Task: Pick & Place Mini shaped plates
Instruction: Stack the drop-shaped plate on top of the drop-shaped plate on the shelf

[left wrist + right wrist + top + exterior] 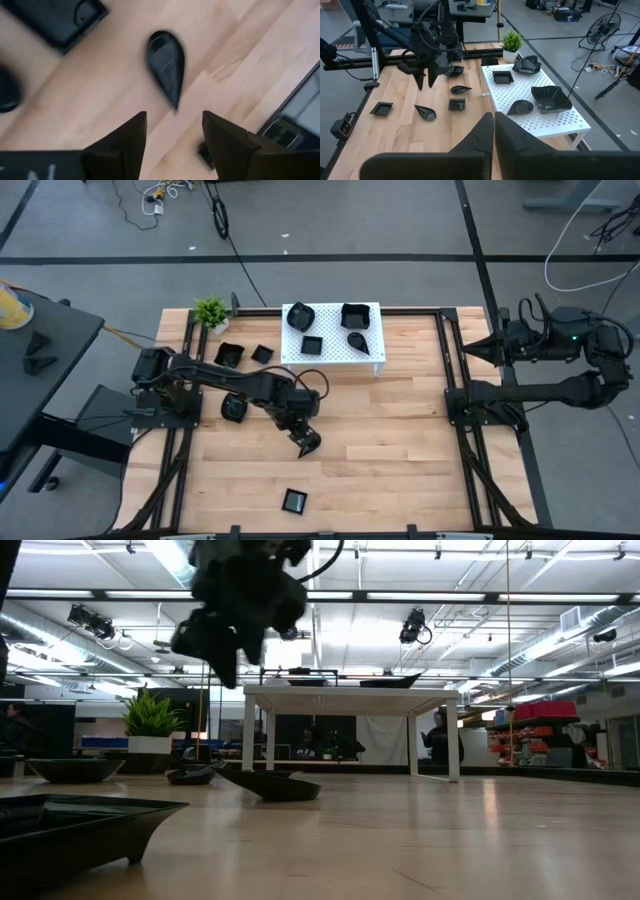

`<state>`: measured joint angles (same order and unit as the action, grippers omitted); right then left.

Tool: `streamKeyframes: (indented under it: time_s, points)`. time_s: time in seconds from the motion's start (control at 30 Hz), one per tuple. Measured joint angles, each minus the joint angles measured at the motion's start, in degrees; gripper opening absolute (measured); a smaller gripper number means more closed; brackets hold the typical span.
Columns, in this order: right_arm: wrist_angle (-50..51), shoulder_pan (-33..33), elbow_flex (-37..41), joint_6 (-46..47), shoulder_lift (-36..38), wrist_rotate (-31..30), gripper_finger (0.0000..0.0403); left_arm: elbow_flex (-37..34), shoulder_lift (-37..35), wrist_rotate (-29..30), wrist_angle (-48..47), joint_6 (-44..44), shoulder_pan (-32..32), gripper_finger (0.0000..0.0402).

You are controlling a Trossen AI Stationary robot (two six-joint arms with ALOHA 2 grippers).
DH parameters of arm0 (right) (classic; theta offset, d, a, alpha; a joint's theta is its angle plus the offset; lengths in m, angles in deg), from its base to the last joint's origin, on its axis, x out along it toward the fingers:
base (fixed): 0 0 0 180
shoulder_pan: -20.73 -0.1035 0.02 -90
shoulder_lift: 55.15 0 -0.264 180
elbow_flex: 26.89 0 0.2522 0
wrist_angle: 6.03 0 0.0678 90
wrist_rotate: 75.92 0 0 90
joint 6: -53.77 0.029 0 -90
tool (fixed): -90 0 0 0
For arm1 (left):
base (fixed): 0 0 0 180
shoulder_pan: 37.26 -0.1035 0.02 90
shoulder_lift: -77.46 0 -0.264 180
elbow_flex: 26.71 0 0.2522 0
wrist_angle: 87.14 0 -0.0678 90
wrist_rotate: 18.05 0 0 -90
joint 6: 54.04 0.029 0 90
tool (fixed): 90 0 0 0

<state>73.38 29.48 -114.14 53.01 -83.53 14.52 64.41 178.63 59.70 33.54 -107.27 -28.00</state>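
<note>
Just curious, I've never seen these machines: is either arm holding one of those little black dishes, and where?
Neither. The left gripper is open above a glossy black teardrop dish; the right gripper is shut, empty.

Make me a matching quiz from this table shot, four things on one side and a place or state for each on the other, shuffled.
Things:
1. left pincer
2. right pincer
3. potted plant
4. lone square plate

Place or state:
A. shut, parked at the table's right side
B. alone near the table's front edge
C. open, empty, above a teardrop plate
D. at a table corner on the left arm's side

Pairs: 1-C, 2-A, 3-D, 4-B
</note>
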Motion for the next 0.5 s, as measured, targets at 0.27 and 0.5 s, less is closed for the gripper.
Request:
streamKeyframes:
  time_s: [0.27,0.5]
  points:
    - [0.01,0.0,0.0,0.01,0.0,0.0,0.002,0.16,3.54,-0.02,2.27,-6.31,1.41,0.0193]
    - [0.0,-0.02,0.0,0.0,0.02,0.01,0.002,0.36,6.34,0.09,2.46,-8.19,1.57,0.0193]
